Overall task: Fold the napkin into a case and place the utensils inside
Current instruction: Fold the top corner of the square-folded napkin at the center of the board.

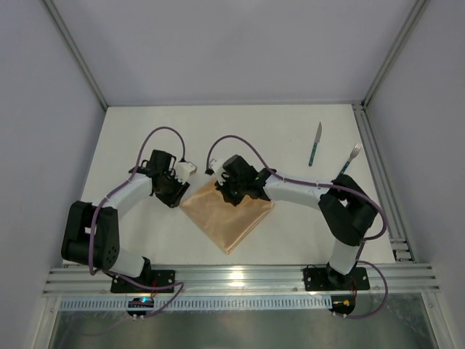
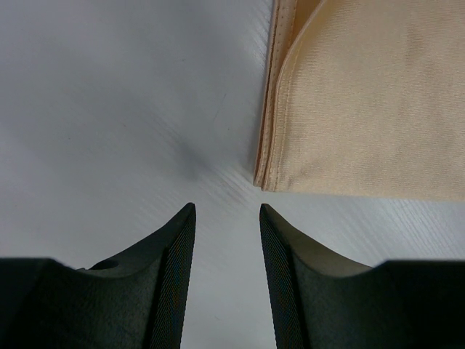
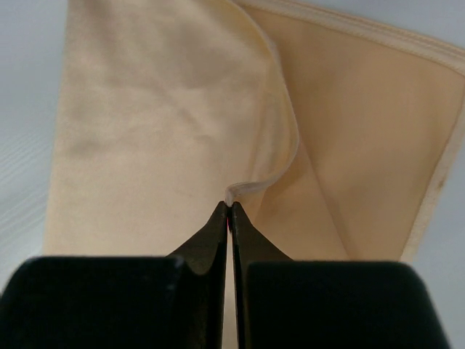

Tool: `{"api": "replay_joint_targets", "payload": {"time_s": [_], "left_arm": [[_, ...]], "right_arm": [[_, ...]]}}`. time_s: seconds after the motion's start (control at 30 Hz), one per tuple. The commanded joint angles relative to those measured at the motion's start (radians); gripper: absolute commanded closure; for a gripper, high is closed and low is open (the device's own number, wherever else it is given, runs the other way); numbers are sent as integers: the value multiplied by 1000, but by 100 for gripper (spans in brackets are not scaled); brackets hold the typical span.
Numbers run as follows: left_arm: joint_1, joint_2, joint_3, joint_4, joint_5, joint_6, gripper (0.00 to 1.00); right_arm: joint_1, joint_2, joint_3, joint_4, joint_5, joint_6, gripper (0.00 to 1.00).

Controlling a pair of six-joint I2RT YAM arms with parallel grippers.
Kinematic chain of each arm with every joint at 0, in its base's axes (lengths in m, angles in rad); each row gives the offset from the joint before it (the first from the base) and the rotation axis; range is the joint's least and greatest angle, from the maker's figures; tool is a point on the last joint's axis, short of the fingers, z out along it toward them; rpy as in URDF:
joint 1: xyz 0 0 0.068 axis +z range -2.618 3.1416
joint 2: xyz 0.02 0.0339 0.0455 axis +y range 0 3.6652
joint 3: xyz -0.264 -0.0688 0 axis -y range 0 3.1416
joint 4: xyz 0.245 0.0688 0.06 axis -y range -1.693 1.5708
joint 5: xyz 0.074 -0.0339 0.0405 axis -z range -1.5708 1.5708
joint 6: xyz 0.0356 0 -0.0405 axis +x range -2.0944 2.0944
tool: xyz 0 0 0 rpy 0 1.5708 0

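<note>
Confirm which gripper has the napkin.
The right gripper: its jaws are shut on a raised edge of the napkin. The left gripper is open just short of the napkin's corner, holding nothing.

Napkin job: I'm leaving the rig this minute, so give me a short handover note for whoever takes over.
Left gripper: open, empty, just short of a corner of the napkin.
Right gripper: shut on the hem of the napkin's upper layer.
Napkin: mid-table, lying in two layers.
Knife and fork: far right, apart from it.
Done: at least one fold.
To do: finish folding, slip knife and fork inside.
</note>
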Motion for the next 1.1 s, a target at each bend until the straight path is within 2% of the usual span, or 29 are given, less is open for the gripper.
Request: {"api": "replay_joint_targets", "payload": {"time_s": [0.0,0.2,0.37,0.57,1.07], "left_arm": [[12,-32,31,-10,26,12,57],[20,-47,40,-18,28,13,57],[22,-52,54,-25,40,13,57],[20,-49,56,-29,74,17,57],[-7,-41,91,-45,166,20,55]], "right_arm": [[48,-94,-72,45,-84,-22,96],[137,-197,-178,54,-139,-63,96],[177,-239,-196,16,-202,-103,96],[214,-220,-209,-26,-208,-115,96],[240,-220,-288,10,-263,-111,96]]}}
